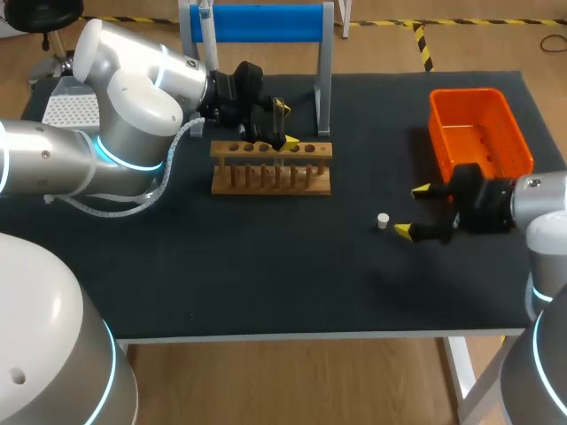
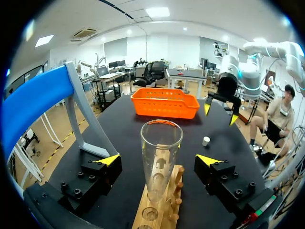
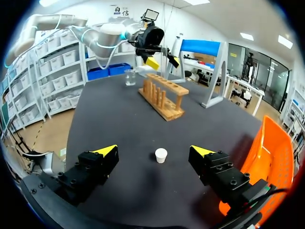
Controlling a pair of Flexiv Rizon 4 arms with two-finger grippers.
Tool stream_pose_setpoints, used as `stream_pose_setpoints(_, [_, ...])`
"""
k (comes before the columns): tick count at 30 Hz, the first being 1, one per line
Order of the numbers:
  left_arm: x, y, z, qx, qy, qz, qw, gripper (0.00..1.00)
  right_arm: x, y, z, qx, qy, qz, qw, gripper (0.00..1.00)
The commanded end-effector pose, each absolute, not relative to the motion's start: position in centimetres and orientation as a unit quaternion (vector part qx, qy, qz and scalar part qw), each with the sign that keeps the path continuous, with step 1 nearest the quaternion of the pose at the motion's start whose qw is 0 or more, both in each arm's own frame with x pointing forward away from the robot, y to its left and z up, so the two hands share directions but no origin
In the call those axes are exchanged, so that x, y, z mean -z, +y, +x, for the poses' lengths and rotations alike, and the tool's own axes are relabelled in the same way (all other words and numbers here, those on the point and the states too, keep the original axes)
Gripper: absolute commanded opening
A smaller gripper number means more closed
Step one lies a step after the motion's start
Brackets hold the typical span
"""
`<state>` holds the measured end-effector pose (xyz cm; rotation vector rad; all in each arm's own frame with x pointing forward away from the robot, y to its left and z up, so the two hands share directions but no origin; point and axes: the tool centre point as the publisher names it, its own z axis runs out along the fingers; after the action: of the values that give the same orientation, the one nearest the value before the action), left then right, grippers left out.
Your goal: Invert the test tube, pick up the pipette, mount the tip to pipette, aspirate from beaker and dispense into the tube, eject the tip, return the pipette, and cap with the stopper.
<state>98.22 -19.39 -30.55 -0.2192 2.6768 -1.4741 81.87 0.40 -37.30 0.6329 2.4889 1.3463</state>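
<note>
Since seemingly made of thin glass, judged test tube (image 2: pixel 161 138) light, stiff, slick, breakable; wanted gentle pinch mid-body. Found it mouth-up in rack (image 2: pixel 143 217), untouched between wide-spread fingers of left gripper (image 2: pixel 159 160). Saw right gripper (image 1: pixel 412 210) open too, near stopper (image 1: pixel 383 220)

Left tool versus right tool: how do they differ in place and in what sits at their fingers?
The left tool is over the wooden rack at the table's back; the right tool is beside the orange basket. The left tool straddles a glass test tube standing mouth-up in the rack, untouched; the right tool has a small white stopper on the table just ahead of its tips. Both are open and grip nothing.
</note>
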Motion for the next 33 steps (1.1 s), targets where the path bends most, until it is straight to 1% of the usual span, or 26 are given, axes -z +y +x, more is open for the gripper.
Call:
stream_pose_setpoints(1, [30.5, -19.4, 98.3, 0.480, 0.873, -0.071, 0.038, 1.00, 38.4, 1.0, 82.3, -0.455, 0.854, 0.223, 0.120, 1.00])
stream_pose_setpoints(10, [30.5, -19.4, 98.3, 0.480, 0.873, -0.071, 0.038, 1.00, 39.8, 1.1, 82.7, -0.445, 0.855, 0.238, 0.115, 1.00])
stream_pose_setpoints(33, [30.5, -19.4, 98.3, 0.480, 0.873, -0.071, 0.038, 1.00, 42.0, 3.3, 83.7, -0.425, 0.865, 0.245, 0.104, 1.00])
